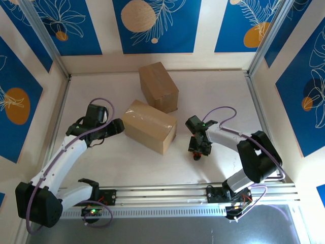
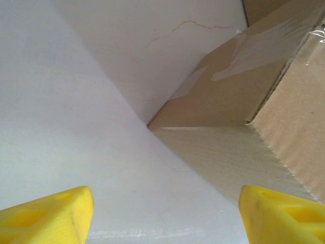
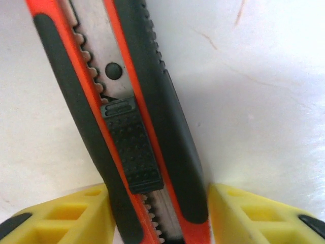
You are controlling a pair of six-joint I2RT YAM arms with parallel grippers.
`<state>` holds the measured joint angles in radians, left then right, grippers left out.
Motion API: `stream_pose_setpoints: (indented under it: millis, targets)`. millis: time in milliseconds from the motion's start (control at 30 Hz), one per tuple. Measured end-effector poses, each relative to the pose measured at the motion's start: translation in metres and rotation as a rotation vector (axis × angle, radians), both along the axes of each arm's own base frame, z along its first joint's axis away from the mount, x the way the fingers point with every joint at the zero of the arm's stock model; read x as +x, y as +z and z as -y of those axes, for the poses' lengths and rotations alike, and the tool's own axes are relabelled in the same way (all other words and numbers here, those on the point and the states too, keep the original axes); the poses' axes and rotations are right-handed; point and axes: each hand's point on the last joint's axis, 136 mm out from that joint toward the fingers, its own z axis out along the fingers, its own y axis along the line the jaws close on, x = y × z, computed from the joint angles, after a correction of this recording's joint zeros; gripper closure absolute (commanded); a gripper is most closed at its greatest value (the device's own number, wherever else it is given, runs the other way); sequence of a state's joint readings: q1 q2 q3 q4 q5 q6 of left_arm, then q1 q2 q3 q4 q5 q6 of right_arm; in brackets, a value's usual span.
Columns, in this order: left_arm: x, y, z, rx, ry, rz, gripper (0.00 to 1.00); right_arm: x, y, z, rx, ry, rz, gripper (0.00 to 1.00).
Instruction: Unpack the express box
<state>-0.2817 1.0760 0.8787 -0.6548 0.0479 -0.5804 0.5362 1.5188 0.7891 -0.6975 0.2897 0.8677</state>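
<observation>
**Taking up the knife beside the taped box**

The step in hand appears to be picking up the utility knife [image 3: 137, 127] so that the seal can be cut. The taped box [image 1: 150, 127] is lying on the surface [image 1: 96, 91], with clear tape [image 1: 152, 119] running along its top. The knife is lying flat to the right of that box, apart from it. A second, plain box [image 1: 158, 86] is standing just behind the taped one.

To do this well, the hold should probably be sitting square across the handle, so the knife is not swinging once it is lifted. A straight lift off the surface should be keeping it clear of the taped box's right end. Which end is carrying the blade I cannot tell.

The right pincer [image 3: 158, 195] is roughly half open, and its yellow fingers [image 3: 71, 213] are pressing on both flanks of the handle, beside the black slider. The knife is not yet lifted.

The left pincer [image 2: 166, 198] is standing wide open at the taped box's left end and holding nothing. Whether it is touching the cardboard is unclear.
</observation>
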Motion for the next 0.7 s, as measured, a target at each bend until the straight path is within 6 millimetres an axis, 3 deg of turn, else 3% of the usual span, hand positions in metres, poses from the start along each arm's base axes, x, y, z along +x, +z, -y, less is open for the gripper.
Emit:
stream_pose_setpoints:
  millis: [167,300,400,467,567,700]
  targets:
    - [-0.003,0.012,0.006,-0.018,-0.042,0.023,0.18,0.000,0.002,0.001,0.008,0.011,0.021,0.58]
    - [-0.002,0.047,0.016,-0.037,-0.104,0.097,0.10,0.002,0.008,0.002,0.027,0.034,0.059,0.60]
    - [-0.003,0.080,0.035,-0.066,-0.189,0.165,0.09,0.008,0.029,0.001,0.057,0.064,0.130,0.62]
    - [-0.007,0.099,0.054,-0.090,-0.267,0.203,0.09,0.011,0.051,0.003,0.077,0.093,0.194,0.62]
    - [-0.013,0.120,0.091,-0.145,-0.410,0.240,0.09,0.018,0.100,0.000,0.128,0.160,0.336,0.62]
    - [-0.014,0.120,0.144,-0.232,-0.569,0.233,0.15,0.020,0.182,-0.014,0.248,0.301,0.571,0.63]
